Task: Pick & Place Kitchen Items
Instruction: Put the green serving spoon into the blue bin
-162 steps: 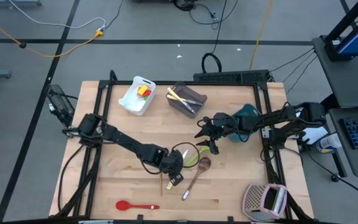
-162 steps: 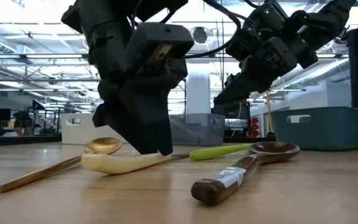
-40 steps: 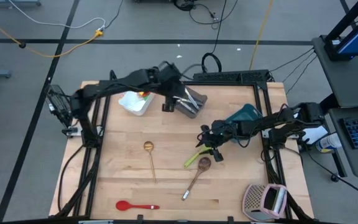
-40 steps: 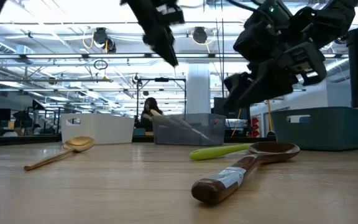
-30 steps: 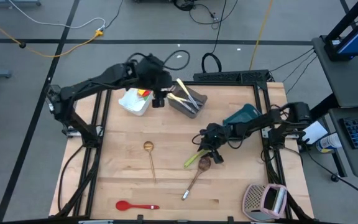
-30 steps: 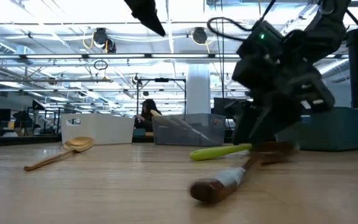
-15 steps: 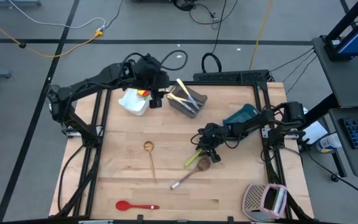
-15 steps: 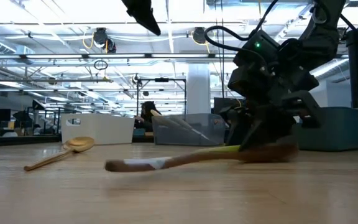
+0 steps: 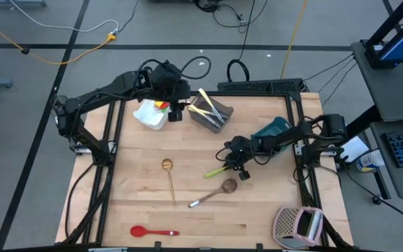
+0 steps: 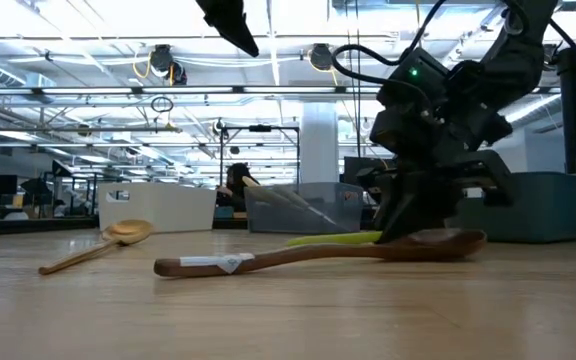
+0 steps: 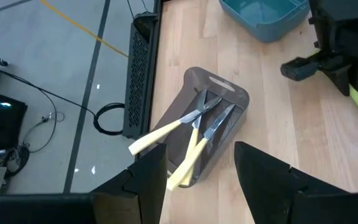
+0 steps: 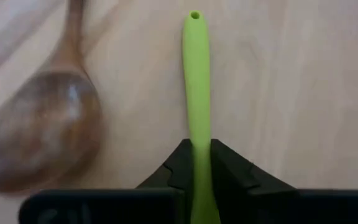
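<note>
Beside the brown spoon (image 9: pixel 224 187): right gripper (image 12: pixel 196 163) now clamps the lime spoon (image 12: pixel 196 74).
Brown spoon has swung aside; left gripper (image 11: pixel 196 163) waits above the grey tub (image 11: pixel 213 134), jaws apart.

I see a pale, matt wooden bench (image 9: pixel 264 210) with visible grain. The lime spoon (image 12: pixel 196 93) looks like smooth matt plastic. The brown spoon (image 12: pixel 39 134) is dark, faintly glossy wood. The ladle (image 9: pixel 168 176) shines like gold metal.

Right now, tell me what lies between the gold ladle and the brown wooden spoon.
Only bare wood, the high view shows: nothing lies between the gold ladle and the brown wooden spoon on the table.
</note>
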Controlling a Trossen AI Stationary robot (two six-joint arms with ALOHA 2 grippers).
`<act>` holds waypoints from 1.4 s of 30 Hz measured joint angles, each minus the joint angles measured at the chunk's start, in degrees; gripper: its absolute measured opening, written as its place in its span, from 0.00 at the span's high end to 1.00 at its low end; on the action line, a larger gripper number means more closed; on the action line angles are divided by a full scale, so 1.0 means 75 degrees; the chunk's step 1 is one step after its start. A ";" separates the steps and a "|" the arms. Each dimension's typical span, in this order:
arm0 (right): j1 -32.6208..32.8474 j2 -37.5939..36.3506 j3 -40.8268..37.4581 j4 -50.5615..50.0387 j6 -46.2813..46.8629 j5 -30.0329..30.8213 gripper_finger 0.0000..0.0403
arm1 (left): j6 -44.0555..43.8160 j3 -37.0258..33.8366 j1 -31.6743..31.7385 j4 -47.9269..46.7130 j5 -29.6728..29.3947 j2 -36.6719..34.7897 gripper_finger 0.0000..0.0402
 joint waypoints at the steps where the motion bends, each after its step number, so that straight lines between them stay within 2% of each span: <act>1: -0.0005 -0.0124 -0.0012 -0.0104 -0.0005 0.0023 0.92 | 0.0000 0.0000 0.0000 0.0000 0.0000 0.0000 0.52; 5: -0.0015 -0.0959 -0.0013 -0.0595 -0.0021 0.0123 0.92 | 0.0000 0.0000 0.0000 -0.0003 0.0000 0.0000 0.52; 10: -0.0088 -0.2426 -0.0013 -0.1902 -0.0462 0.0169 0.93 | 0.0002 0.0000 0.0000 0.0000 -0.0003 0.0000 0.52; 16: -0.0321 -0.4389 -0.0013 -0.3988 -0.1290 0.1003 0.92 | 0.0003 0.0000 -0.0001 0.0000 -0.0003 0.0000 0.52; 24: -0.1560 -0.6356 -0.0010 -0.5952 -0.1989 0.1027 0.93 | 0.0149 0.0000 -0.0003 0.0020 0.0003 0.0000 0.52; 27: -0.2167 -0.6663 -0.0013 -0.6388 -0.2184 0.0963 0.93 | 0.0149 0.0000 -0.0003 0.0019 0.0003 0.0000 0.52; 31: -0.2786 -0.6767 -0.0192 -0.6136 -0.2466 -0.0367 0.92 | 0.0149 0.0000 -0.0043 0.0017 0.0009 0.0000 0.52; 33: -0.3020 -0.6729 -0.0339 -0.6250 -0.2775 -0.0173 0.93 | 0.0149 0.0000 -0.0048 0.0017 0.0020 0.0000 0.52; 37: -0.3384 -0.6730 -0.0476 -0.6835 -0.3402 0.0970 0.92 | 0.0149 0.0000 -0.0047 -0.0012 0.0050 0.0000 0.52; 42: -0.3905 -0.6737 -0.0473 -0.7742 -0.3367 0.0926 0.92 | 0.0159 0.0000 -0.0047 -0.0012 0.0050 0.0000 0.52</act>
